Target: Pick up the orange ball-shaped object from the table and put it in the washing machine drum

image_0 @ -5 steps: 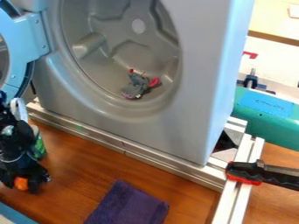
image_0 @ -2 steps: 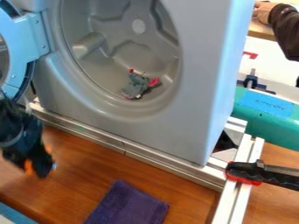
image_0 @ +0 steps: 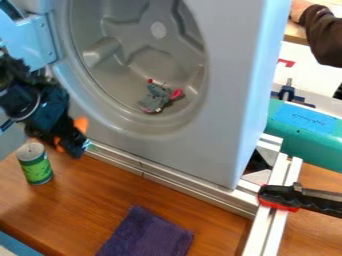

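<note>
The black gripper (image_0: 72,141) hangs at the left, in front of the lower left part of the grey washer-like front panel (image_0: 220,135). Orange patches show on it, and no held object can be made out. Just below and left of it, a green can with a silver top (image_0: 36,167) stands upright on the wooden table. Inside the round grey drum lies a small grey plush toy (image_0: 155,98) with pink parts. A folded purple cloth (image_0: 147,235) lies at the table's front.
The open light-blue door (image_0: 30,40) is at the upper left, partly behind the arm. Metal rails (image_0: 180,181) run along the panel's base, with a black and red clamp (image_0: 294,198) at the right. A teal container (image_0: 307,142) stands behind the rails.
The gripper has gone up and to the right from the lower left, uncovering the can. A person's dark sleeve has come in at the upper right. The plush toy and cloth have stayed put.
</note>
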You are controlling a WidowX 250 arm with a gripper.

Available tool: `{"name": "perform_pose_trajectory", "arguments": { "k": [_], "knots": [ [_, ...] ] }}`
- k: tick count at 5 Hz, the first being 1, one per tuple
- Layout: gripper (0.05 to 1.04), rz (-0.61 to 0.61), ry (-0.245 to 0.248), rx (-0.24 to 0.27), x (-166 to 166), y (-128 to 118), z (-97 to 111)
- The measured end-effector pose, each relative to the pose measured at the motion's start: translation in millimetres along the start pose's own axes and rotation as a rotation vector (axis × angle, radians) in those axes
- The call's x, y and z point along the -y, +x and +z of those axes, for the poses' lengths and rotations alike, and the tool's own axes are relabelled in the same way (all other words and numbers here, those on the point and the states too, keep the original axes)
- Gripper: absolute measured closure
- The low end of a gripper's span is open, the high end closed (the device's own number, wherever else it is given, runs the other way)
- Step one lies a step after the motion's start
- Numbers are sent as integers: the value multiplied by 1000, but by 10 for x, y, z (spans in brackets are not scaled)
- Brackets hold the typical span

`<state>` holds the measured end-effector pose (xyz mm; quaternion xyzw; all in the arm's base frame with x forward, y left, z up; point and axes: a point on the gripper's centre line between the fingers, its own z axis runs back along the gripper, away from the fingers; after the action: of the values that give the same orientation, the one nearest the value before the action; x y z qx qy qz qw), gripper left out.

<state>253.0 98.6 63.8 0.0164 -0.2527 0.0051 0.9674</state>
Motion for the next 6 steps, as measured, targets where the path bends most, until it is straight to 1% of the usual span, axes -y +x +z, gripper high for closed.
{"name": "perform_pose_trajectory", "arguments": {
  "k": [1,2,3,4,5,6],
  "knots": [
    [410,-31,-16,44,35,313,-34],
    [410,-16,-13,78,-35,647,-131],
    [410,21,22,96,-214,966,-246],
    [410,91,103,84,-348,1147,-421],
    [410,124,178,57,-238,1318,-639],
    [410,79,184,40,-17,1456,-747]
  ]
}}
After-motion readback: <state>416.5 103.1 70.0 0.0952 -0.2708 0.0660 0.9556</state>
